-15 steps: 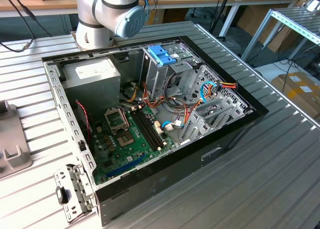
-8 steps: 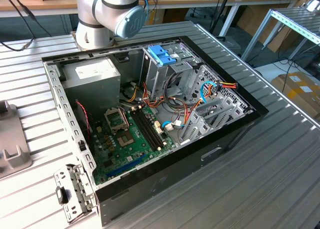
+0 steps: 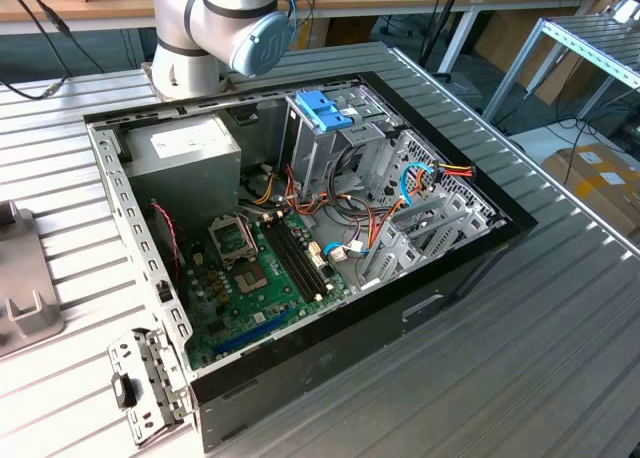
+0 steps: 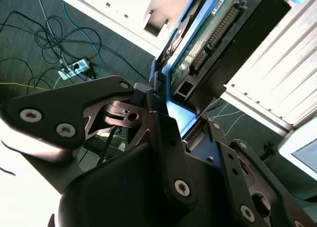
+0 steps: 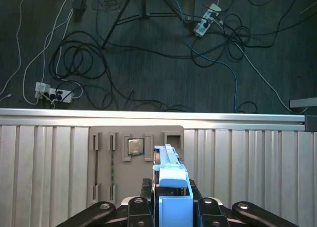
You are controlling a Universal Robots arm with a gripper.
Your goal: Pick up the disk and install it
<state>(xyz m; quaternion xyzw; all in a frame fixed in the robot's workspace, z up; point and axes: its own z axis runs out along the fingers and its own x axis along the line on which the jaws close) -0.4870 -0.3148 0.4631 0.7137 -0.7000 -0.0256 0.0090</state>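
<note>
Between your gripper's [image 5: 172, 196] fingers the disk [image 5: 171, 173] sat clamped on edge, jaws closed against its light blue rails. In the second wrist view you had its green circuit board and connector pins [image 4: 210, 31] facing the camera. In the first wrist view it stood out against a grey holder plate [image 5: 106, 157] lying on the ribbed worktop [image 5: 247, 162]. In the exterior view, the open computer case [image 3: 160, 288] lay on that worktop, a blue bracket [image 3: 325, 108] atop its drive cage.

Ribbed matt metal table [image 3: 560, 358]; smooth light-blue plastic around the disk [image 5: 172, 183].
</note>
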